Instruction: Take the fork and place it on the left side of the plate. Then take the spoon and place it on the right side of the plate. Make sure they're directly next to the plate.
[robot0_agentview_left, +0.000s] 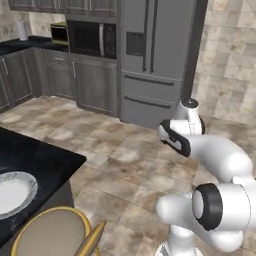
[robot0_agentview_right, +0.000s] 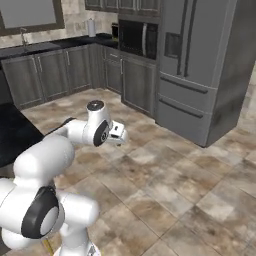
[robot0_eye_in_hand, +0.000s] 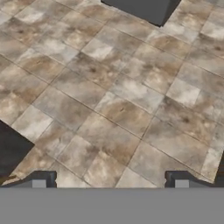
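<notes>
The round white-grey plate (robot0_agentview_left: 30, 185) lies on the black counter (robot0_agentview_left: 45, 160) at the lower left of the left base view, partly cut off by the frame edge. The fork and the spoon are out of view. My gripper (robot0_eye_in_hand: 110, 183) hangs over the bare tiled floor, well to the right of the counter. It is open, its two dark fingertips (robot0_eye_in_hand: 43, 181) stand far apart, and nothing is between them. The hand (robot0_agentview_right: 118, 134) points out over the floor, away from the plate.
A round tan stool (robot0_agentview_left: 50, 234) with a yellow rim stands just in front of the counter. A corner of the black counter (robot0_eye_in_hand: 11, 148) shows in the hand view. The grey fridge (robot0_agentview_left: 155, 60), the microwave (robot0_agentview_left: 92, 37) and dark cabinets line the far wall across open floor.
</notes>
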